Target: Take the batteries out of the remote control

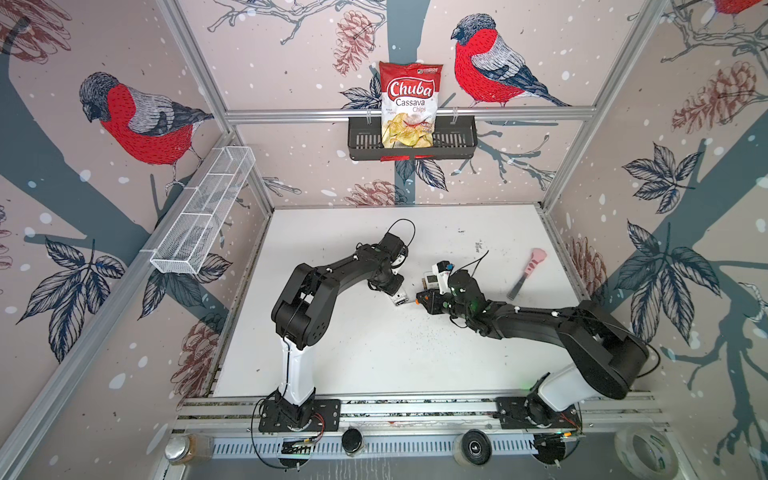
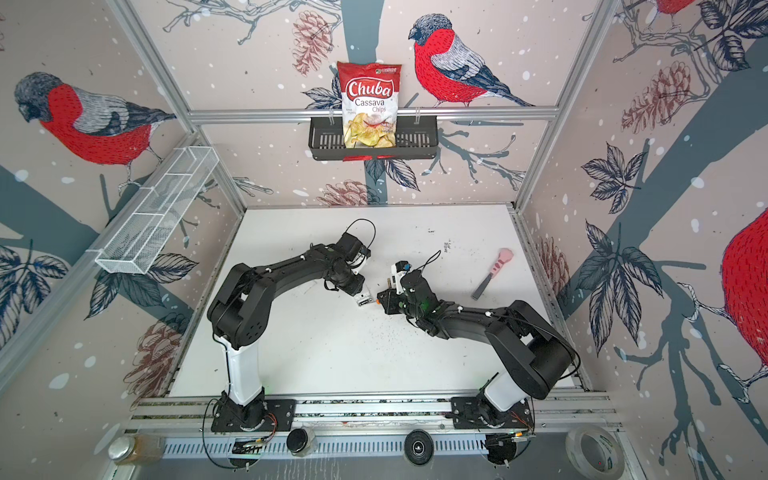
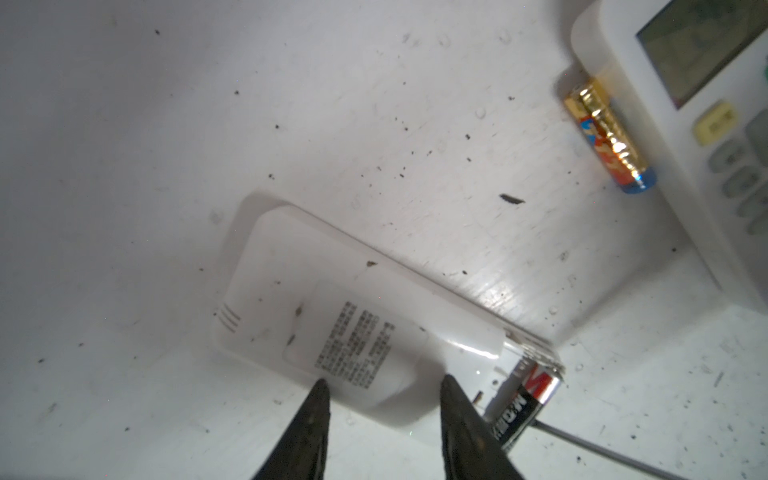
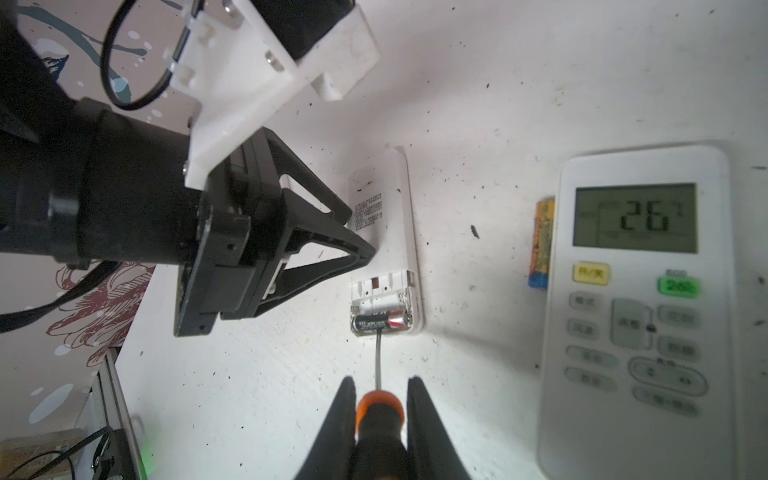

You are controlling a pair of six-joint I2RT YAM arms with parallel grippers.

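Small remote: the small white plastic remote control point(image 4: 395, 245) lies face down near the middle of the white table point(image 4: 478, 104). Its cover is off, so the battery bay faces up.
Left end effector point(image 3: 384, 380): the jaws stand partly apart and clamp nothing. Both fingertips bear on the remote's back from 10 o'clock in both top views, apparently pinning it against the prying.
Right end effector point(image 4: 381, 380): closed on the orange-handled screwdriver point(image 4: 379, 409), reaching in from 3 o'clock. The thin steel shaft is lined up so its tip meets the cell's side.
Cell in bay: the black cylindrical battery point(image 4: 379, 322) sits in the end slot, and the slot beside it looks empty.
Loose cell: the gold and blue battery point(image 4: 543, 245) lies on the table against the large white remote with lit display point(image 4: 631, 324), at 2 o'clock of the small remote.
Step judged: levering out the last cell.
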